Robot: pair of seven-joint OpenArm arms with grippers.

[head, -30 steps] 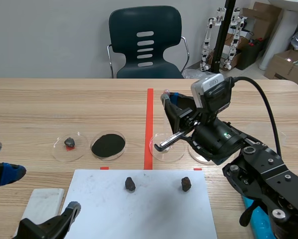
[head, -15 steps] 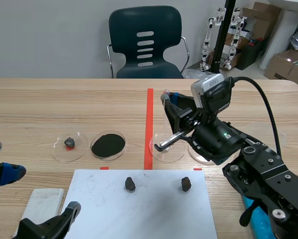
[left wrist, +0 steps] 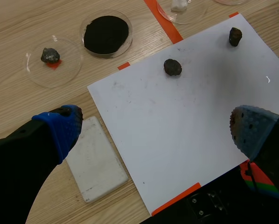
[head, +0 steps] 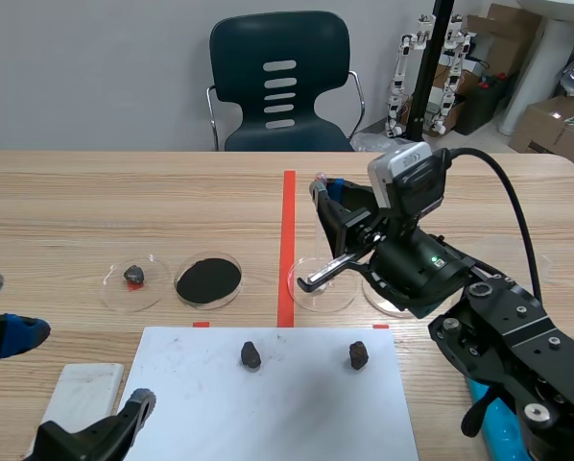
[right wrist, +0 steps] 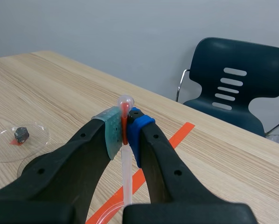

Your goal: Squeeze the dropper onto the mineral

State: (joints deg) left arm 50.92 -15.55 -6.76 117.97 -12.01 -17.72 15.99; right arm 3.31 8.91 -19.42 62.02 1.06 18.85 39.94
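Note:
My right gripper (head: 323, 190) hangs above the table right of the red tape line, shut on a clear dropper (head: 322, 274) whose tube slants down over a glass dish (head: 337, 298) holding a white mineral. In the right wrist view the pads pinch the dropper (right wrist: 125, 154) just under its bulb, which holds red liquid. Two dark minerals (head: 251, 355) (head: 359, 355) lie on a white sheet (head: 297, 413), below and nearer than the dropper. My left gripper (head: 76, 370) is open at the near left. In its own view the gripper (left wrist: 153, 128) spans the sheet (left wrist: 191, 116), both minerals (left wrist: 172, 67) (left wrist: 235, 36) ahead.
A dish of black powder (head: 208, 279) and a dish holding a small rock (head: 133, 276) sit left of the tape. A white slab (head: 83, 389) lies beside the sheet's left edge. A dark chair (head: 280, 82) stands beyond the table.

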